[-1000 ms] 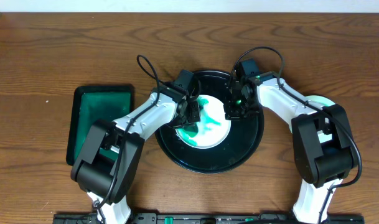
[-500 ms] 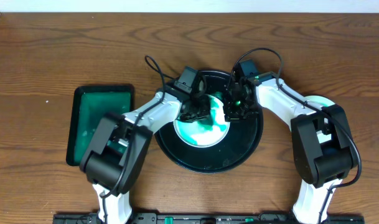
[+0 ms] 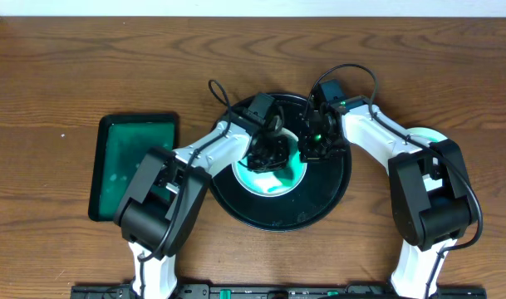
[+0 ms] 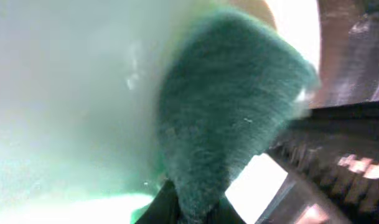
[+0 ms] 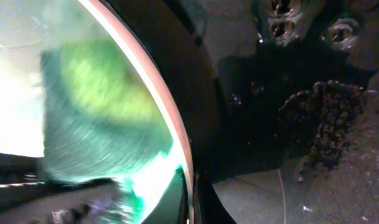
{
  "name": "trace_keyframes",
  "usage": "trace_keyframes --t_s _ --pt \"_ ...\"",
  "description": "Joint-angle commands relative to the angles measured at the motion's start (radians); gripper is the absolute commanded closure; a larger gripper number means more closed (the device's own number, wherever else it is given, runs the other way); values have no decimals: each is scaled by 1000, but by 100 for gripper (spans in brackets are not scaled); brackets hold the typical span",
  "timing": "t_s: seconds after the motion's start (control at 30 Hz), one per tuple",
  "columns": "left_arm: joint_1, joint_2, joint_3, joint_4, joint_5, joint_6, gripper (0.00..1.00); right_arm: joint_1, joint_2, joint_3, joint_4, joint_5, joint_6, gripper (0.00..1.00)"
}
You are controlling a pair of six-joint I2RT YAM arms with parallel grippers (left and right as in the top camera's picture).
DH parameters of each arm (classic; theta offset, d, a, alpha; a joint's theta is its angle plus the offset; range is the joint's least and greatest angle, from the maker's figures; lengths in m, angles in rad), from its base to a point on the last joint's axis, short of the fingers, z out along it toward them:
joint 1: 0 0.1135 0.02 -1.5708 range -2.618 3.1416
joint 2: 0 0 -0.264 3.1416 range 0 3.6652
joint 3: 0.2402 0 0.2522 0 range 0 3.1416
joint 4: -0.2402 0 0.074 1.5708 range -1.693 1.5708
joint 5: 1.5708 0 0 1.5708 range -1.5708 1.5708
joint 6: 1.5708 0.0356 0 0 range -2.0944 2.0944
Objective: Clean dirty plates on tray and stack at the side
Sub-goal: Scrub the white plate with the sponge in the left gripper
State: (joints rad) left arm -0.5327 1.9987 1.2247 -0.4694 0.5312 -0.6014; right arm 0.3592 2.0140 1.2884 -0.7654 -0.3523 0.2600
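Note:
A pale plate (image 3: 273, 174) with green smears lies in the round black tray (image 3: 319, 203). My left gripper (image 3: 267, 154) is shut on a dark green scrub pad (image 4: 229, 118) and presses it on the plate's face. My right gripper (image 3: 312, 149) is shut on the plate's right rim (image 5: 170, 134), one finger each side. A second mint-green plate (image 3: 427, 135) lies on the table at the right, mostly hidden by my right arm. A third plate is not in view.
A rectangular dark green tray (image 3: 136, 162) sits on the wooden table at the left. Both arms crowd over the black tray's far half. Cables loop above both wrists.
My left gripper has slid the scrub pad to the right across the plate, toward my right gripper. The right gripper has stayed on the rim.

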Motion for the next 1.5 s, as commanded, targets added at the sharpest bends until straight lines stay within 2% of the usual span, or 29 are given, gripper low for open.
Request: trace_keyframes --t_s 0.0,0.1,0.17,0.27,0.47,0.6,0.7,0.8,0.93,1.0,1.23,1.47 --pt "41 37 -26 -175 -421 -2 93 3 58 -31 -6 87 9 99" --pt "63 35 -6 -246 -600 32 93 3 58 -31 -6 87 9 99" --pt "77 35 0 -251 -647 81 93 3 58 -31 -6 87 9 99" --pt "89 35 6 -270 -731 92 93 3 58 -31 -9 87 9 99" --pt "91 35 6 -261 -756 92 93 3 58 -31 -13 93 9 99" --pt "106 36 6 -289 -894 31 93 3 58 -31 -18 94 8 99" --pt "129 36 6 -285 -917 31 93 3 58 -31 -21 103 8 99" --pt "147 36 6 -251 -752 31 93 3 58 -31 -24 114 8 99" --pt "147 43 2 -158 -267 31 93 3 58 -31 -24 116 8 99" --pt "115 55 -3 -42 -23 31 93 3 58 -31 -24 116 8 99" --pt "1 83 -3 57 9 31 93 3 58 -31 -23 116 8 99" --pt "5 80 -3 -6 4 20 93 3 58 -31 -25 116 8 99"
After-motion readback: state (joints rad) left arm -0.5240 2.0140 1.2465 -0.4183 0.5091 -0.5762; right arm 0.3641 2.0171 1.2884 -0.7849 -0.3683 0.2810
